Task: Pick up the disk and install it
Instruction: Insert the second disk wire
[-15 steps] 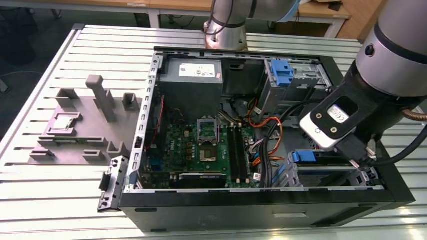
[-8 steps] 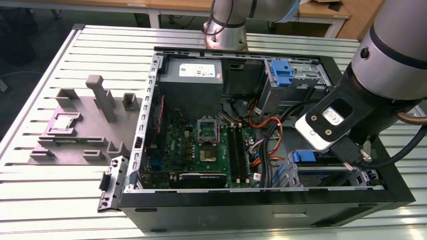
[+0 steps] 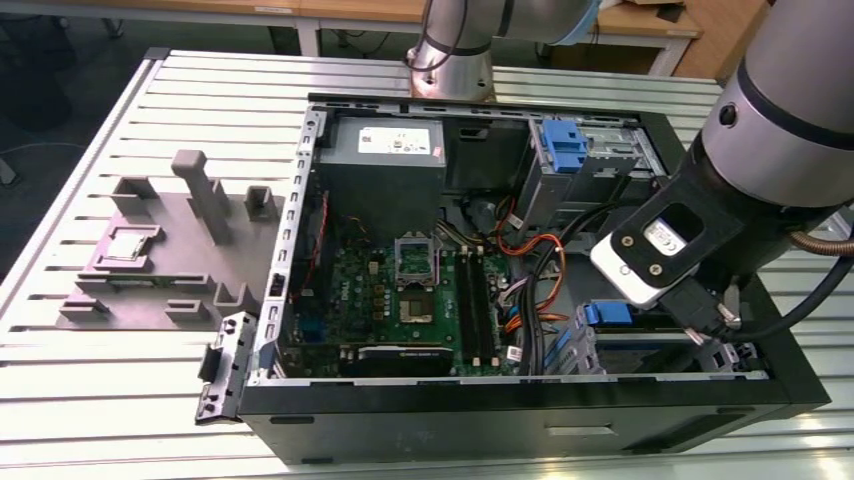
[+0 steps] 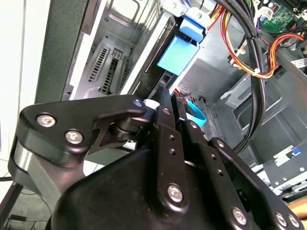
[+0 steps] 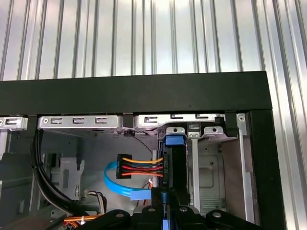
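Ribbed aluminium table (image 3: 107, 400) carries an open black computer case (image 3: 534, 400) lying on its side. A grey moulded fixture (image 3: 174, 250) sits on the slats toward the exterior view's left, just beside the case. Wooden desks (image 3: 200, 8) run along the far edge of the room.

Inside the case, a green motherboard (image 3: 414, 290) fills the floor. A grey power-supply box (image 3: 387, 150) sits at the far wall, and a blue plastic latch sits on top of the far drive bay on the exterior view's right. Orange and red cables (image 3: 534, 260) loop between board and bays, crowding the middle.

The arm (image 3: 787, 130) reaches down into the near corner on the exterior view's right, close against the case wall. There the disk (image 5: 175, 160) stands on edge in a metal bay, its blue bracket tab (image 3: 607, 313) up against the black rim (image 5: 144, 91). A blue ribbon cable (image 5: 112, 179) and a wired plug lie just beside it.

The gripper (image 5: 165, 201) sits in line with the disk's near end, tight among cables and bay walls. Whether it grips the disk or has let go cannot be told; in the second wrist view the gripper (image 4: 170, 103) points toward the bay.
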`<control>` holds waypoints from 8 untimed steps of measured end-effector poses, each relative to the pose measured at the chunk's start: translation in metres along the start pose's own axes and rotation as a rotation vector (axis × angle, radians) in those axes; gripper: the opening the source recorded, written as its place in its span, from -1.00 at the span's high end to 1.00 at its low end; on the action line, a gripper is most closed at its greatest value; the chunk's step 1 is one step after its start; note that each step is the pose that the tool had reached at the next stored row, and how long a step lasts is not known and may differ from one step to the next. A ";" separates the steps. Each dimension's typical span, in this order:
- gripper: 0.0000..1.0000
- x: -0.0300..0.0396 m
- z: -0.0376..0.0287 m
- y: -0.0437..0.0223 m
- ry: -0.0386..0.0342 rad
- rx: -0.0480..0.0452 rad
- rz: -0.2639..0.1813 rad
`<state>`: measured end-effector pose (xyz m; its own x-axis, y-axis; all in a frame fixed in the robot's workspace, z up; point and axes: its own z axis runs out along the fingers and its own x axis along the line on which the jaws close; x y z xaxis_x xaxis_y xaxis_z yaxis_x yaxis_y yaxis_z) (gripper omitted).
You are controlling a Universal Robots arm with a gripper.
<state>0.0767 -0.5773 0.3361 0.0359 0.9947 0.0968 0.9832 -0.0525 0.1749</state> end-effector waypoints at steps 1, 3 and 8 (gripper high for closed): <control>0.68 -0.0001 0.0007 0.0001 0.0003 0.0000 0.000; 0.68 -0.0002 0.0020 -0.0001 0.0008 0.0000 0.000; 0.68 -0.0004 0.0042 -0.0003 0.0062 0.0003 0.001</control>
<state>0.0772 -0.5773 0.3319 0.0360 0.9940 0.1030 0.9832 -0.0537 0.1746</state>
